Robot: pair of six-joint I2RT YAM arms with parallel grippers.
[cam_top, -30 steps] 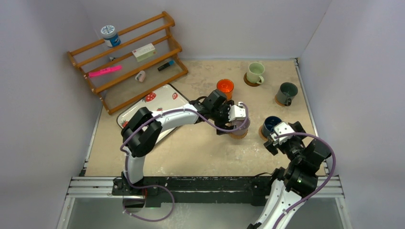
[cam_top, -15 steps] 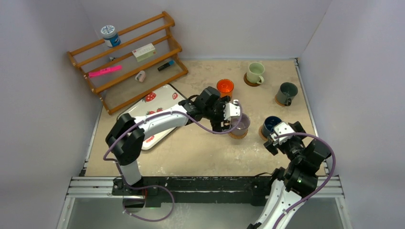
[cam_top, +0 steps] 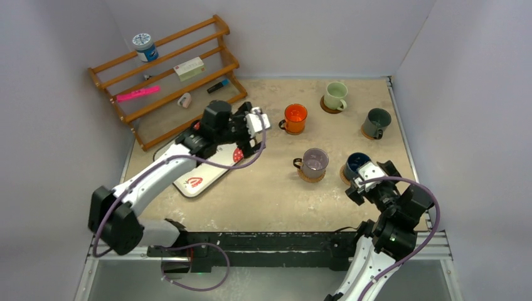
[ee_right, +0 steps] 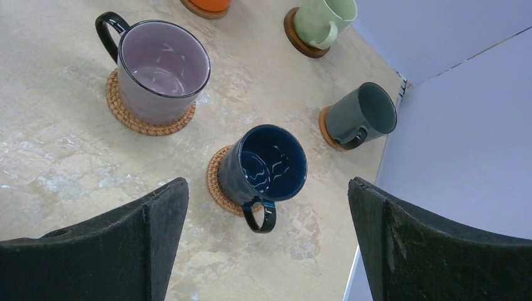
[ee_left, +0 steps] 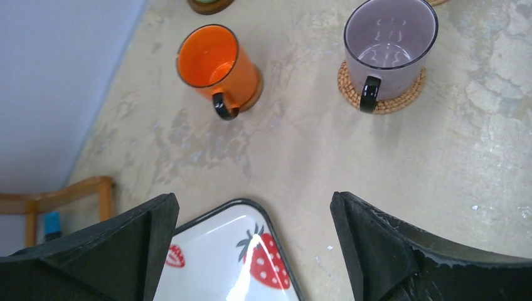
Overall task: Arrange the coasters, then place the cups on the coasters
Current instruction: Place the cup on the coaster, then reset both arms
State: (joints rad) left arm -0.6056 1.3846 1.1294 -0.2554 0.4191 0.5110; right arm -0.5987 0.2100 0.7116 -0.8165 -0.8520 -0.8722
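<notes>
My left arm (cam_top: 157, 172) stretches over the strawberry tray (cam_top: 202, 177), jaws released, empty. Right arm (cam_top: 401, 204) folded beside the dark blue cup (cam_top: 356, 164), jaws released, empty.

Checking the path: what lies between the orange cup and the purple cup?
Bare tabletop only, between orange cup and purple cup; left wrist view shows it.

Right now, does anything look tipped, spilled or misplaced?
Nothing stands out. The pale green cup, orange cup, grey-green cup, purple cup and dark blue cup all stand upright, each on a coaster. Nothing spilled.
</notes>
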